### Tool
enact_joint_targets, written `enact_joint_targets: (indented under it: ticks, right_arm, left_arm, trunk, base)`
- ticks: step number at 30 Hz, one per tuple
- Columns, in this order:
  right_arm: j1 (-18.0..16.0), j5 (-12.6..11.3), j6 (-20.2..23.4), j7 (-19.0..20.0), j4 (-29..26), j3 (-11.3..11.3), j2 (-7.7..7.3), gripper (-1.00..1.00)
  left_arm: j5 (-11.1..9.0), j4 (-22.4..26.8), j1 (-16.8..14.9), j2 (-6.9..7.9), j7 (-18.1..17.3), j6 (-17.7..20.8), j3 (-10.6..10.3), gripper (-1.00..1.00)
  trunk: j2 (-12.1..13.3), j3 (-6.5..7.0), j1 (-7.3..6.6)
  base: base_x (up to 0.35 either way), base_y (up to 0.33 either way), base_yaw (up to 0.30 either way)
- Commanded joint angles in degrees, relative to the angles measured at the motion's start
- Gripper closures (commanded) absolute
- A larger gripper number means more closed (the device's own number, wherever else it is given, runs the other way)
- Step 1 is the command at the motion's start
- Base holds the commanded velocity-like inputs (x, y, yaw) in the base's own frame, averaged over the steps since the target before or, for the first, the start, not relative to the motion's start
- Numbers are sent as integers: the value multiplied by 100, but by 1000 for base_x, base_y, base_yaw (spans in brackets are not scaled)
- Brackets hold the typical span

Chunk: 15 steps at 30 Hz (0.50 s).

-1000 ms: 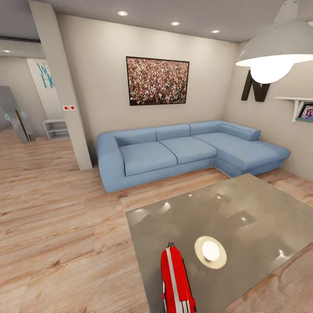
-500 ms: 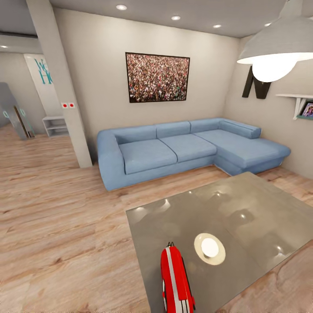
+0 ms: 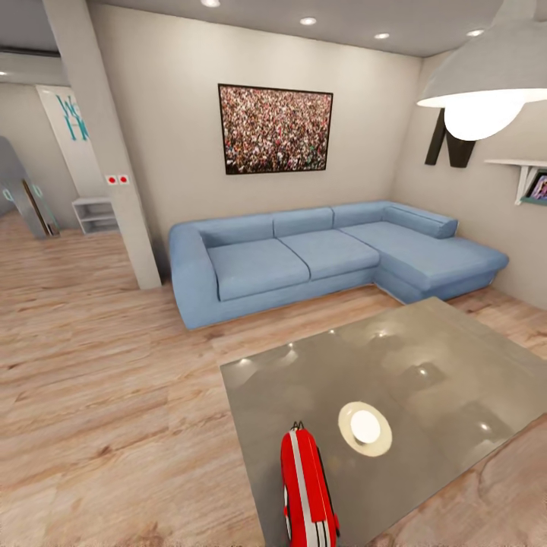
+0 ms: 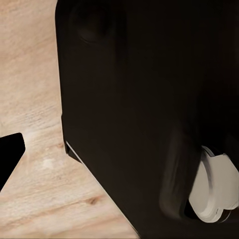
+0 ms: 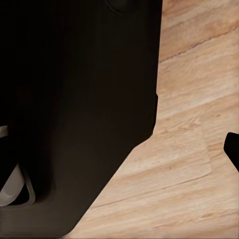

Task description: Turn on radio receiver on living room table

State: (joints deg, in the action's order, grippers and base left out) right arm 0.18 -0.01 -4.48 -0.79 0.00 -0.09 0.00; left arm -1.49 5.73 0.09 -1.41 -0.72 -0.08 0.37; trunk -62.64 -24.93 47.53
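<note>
Hands: state cannot be told; both wrist views show the robot's dark base (image 4: pixel 139 109) over wood floor (image 5: pixel 199 99), a dark tip at each frame edge.

Radio receiver (image 3: pixel 306 494): red with a white stripe, near the worktop's near-left corner, long axis running from the near edge toward the far edge. Nearer arm cannot be judged.

Worktop (image 3: pixel 425 365): glossy grey, reflecting the pendant lamp (image 3: pixel 486 72).

Room: plank floor (image 3: pixel 114 380), blue sofa (image 3: pixel 319 254), crowd picture (image 3: pixel 275 129).
</note>
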Motion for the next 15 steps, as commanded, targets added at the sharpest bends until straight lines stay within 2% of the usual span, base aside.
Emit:
enact_joint_targets:
  ticks: [1,5,15]
  right_arm:
    - [0,0,0,0,0,0,0,-100]
    - [0,1,0,0,0,0,0,-100]
    - [0,9,16,0,0,0,0,-100]
  left_arm:
    - [0,2,0,0,-2,0,-1,-100]
    - [0,7,0,0,0,-6,1,-100]
    - [0,2,0,-7,7,-44,7,-100]
  trunk:
    - [41,9,-23]
    - [202,43,-111]
    - [202,-51,-111]
  base:
    - [0,0,0]
    - [0,0,0]
    - [0,0,0]
